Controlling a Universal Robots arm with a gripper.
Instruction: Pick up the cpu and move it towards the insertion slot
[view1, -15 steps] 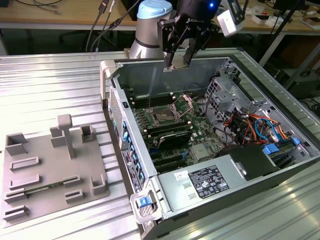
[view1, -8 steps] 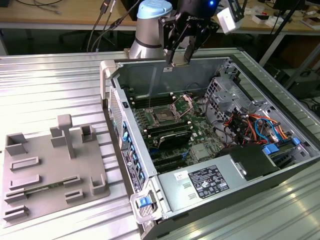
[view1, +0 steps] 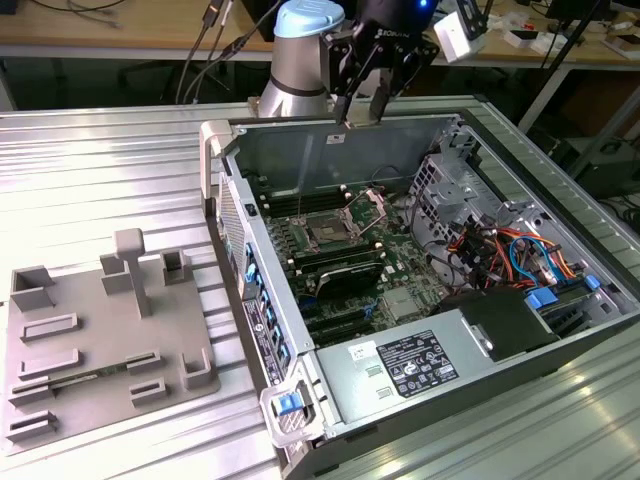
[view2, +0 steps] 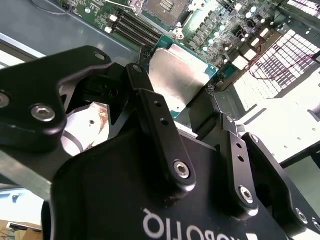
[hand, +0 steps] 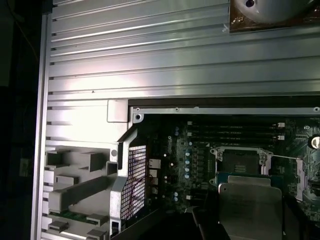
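My gripper (view1: 362, 100) hangs above the far wall of the open computer case (view1: 225, 150), shut on the cpu (view1: 361, 113). In the second wrist view the cpu (view2: 181, 75), a flat silvery square with a green edge, is clamped between the black fingers (view2: 150, 107). The first wrist view has the cpu (hand: 250, 210) just short of the insertion slot (hand: 240, 161). The insertion slot (view1: 328, 232) is a square socket with a dark centre and a raised metal frame on the green board, lower than the gripper and nearer the camera. In the second wrist view the slot (view2: 162, 6) lies beyond the cpu.
A grey fixture plate (view1: 100, 330) with raised blocks lies at the exterior view's left on the ribbed metal table. Inside the case are long black memory slots (view1: 340, 270), a silver power-supply box (view1: 420, 365), a drive cage (view1: 450, 190) and coloured cables (view1: 510, 255).
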